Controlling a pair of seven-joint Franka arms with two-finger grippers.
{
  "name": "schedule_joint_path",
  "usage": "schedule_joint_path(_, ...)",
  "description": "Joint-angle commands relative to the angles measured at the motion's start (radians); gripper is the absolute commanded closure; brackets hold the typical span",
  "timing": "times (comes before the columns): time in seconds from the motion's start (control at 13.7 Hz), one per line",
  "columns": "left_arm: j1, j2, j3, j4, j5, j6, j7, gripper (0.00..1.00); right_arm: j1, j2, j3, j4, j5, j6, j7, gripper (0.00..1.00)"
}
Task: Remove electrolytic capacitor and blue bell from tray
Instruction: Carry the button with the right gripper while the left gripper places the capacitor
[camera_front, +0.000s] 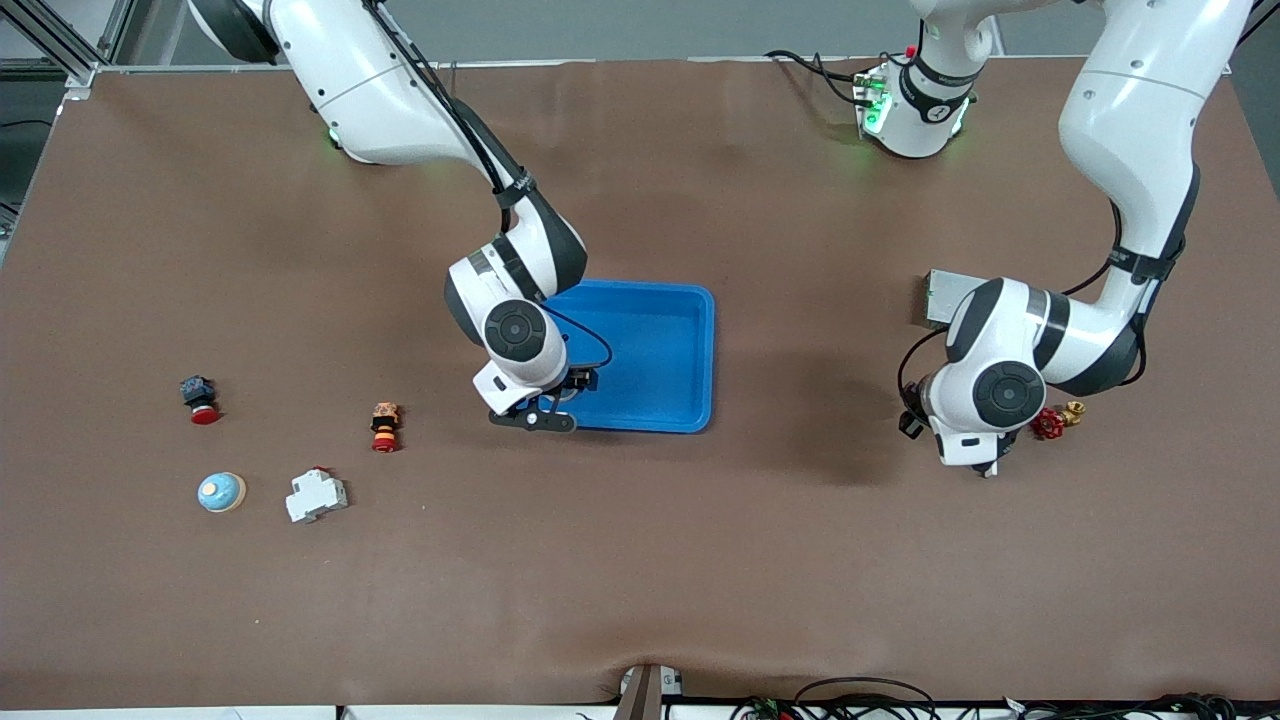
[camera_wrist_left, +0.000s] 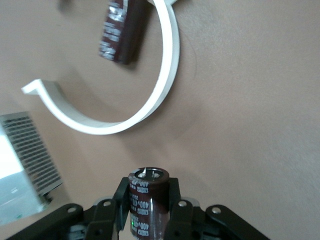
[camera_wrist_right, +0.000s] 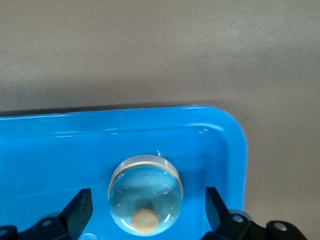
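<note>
Your left claw (camera_wrist_left: 148, 210) is clenched on the electrolytic capacitor (camera_wrist_left: 147, 200), holding it upright between its fingers over bare brown surface (camera_front: 760, 560) at the left arm's end, well apart from the tray (camera_front: 690, 310). So that half of the job looks nearly done, and what remains there is to lower it and let go. A second dark capacitor (camera_wrist_left: 121, 30) and a white curved bracket (camera_wrist_left: 150, 95) lie on the surface below, with a grey finned block (camera_wrist_left: 25, 160) beside them, so pick a spot that crowds none of these. Your right claw (camera_wrist_right: 147, 212) is released, fingers spread wide, hanging low over the tray corner nearest the front camera toward the right arm's end. The blue bell (camera_wrist_right: 145, 195) sits inside that corner, close to the rim and between the spread fingers. Next, you'd judge, comes a straight descent and a squeeze around the bell's base; the dome looks smooth and could slip, and the rim is close.
</note>
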Motion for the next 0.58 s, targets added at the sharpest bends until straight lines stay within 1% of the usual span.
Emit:
schedule_joint_path(0.0, -0.02, 0.008, -0.007, -0.001, 0.013, 0.042, 0.006, 1.0, 0.018, 0.017, -0.006, 0.0, 0.0, 0.036, 0.006, 0.0)
schedule_joint_path(0.15, -0.022, 0.031, -0.009, 0.001, 0.097, 0.086, 0.006, 1.0, 0.018, 0.02, -0.006, -0.002, 0.002, 0.039, 0.008, 0.0)
schedule_joint_path(0.44, -0.019, 0.044, -0.009, 0.004, 0.146, 0.111, 0.045, 1.0, 0.007, 0.028, -0.006, -0.005, 0.0, 0.039, -0.005, 0.0)
schedule_joint_path(0.51, -0.017, 0.044, -0.007, 0.002, 0.148, 0.111, 0.064, 0.91, 0.007, 0.031, -0.006, -0.005, 0.0, 0.041, -0.005, 0.0)
